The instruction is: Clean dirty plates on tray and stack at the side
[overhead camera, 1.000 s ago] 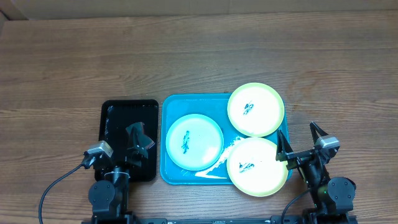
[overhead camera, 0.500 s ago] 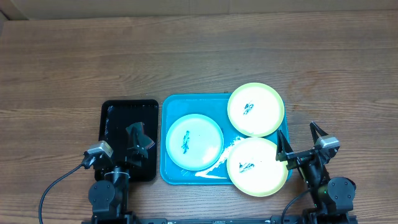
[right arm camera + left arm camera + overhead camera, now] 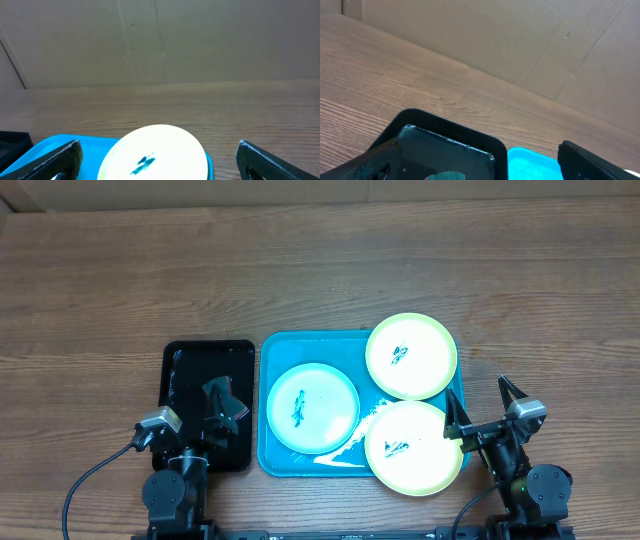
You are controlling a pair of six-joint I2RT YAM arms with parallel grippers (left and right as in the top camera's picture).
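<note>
The cyan-blue tray (image 3: 275, 355) lies near the table's front centre. A white-pale blue plate (image 3: 322, 395) with a dark smear sits on its left half. A yellow-green plate (image 3: 425, 345) rests over its far right corner, and another (image 3: 425, 465) over its near right corner; both carry smears. My left gripper (image 3: 217, 408) is open and empty above the black tray (image 3: 195, 360). My right gripper (image 3: 482, 412) is open and empty just right of the near plate. The right wrist view shows the far plate (image 3: 165, 145) between its fingers (image 3: 157, 170), with the tray (image 3: 75, 145) beneath.
A black tray (image 3: 445, 145) holding a small greenish cloth piece (image 3: 445, 176) lies left of the cyan tray (image 3: 530, 160). Bare wooden table stretches behind and to both sides. A cardboard wall stands at the back.
</note>
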